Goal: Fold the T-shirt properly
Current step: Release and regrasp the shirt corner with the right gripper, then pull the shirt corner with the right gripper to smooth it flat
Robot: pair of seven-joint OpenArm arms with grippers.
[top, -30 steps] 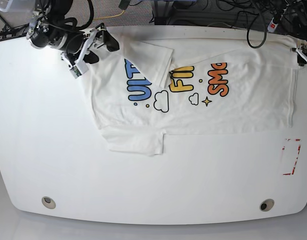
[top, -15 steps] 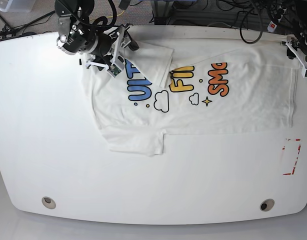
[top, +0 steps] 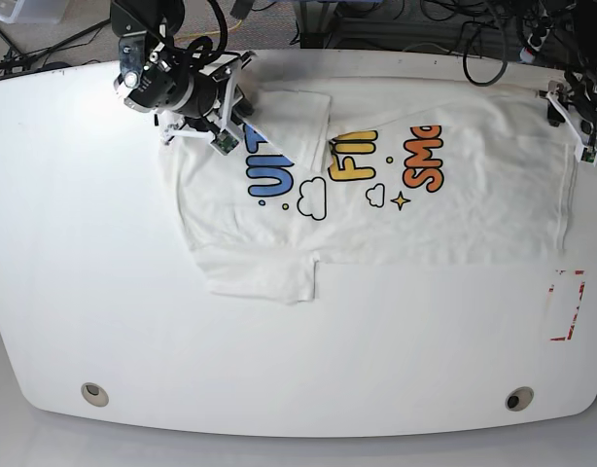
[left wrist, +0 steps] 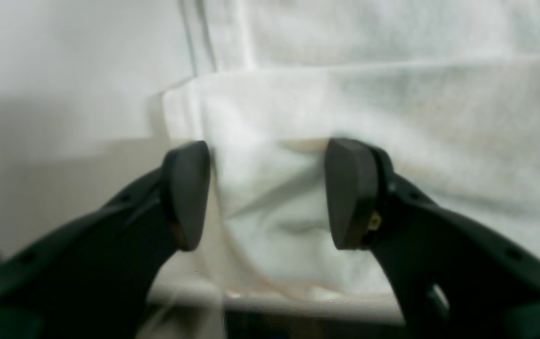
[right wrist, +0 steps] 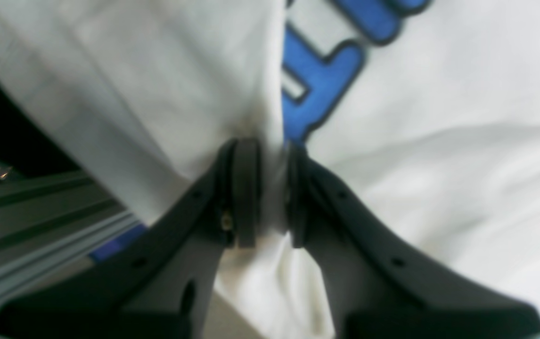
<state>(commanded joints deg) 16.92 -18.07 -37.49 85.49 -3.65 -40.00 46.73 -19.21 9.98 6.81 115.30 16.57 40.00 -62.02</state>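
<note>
One T-shirt [top: 376, 185] — two grippers (both arms)

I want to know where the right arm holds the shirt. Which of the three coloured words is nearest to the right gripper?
The blue word, at the collar end of the T-shirt. The right gripper pinches fabric beside its letters; the yellow and orange words lie farther away.

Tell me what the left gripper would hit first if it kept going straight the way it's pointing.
The T-shirt. The left gripper is open, and folded white cloth near the hem already lies between its fingers, so it would likely meet that cloth first; depth is unclear.
</note>
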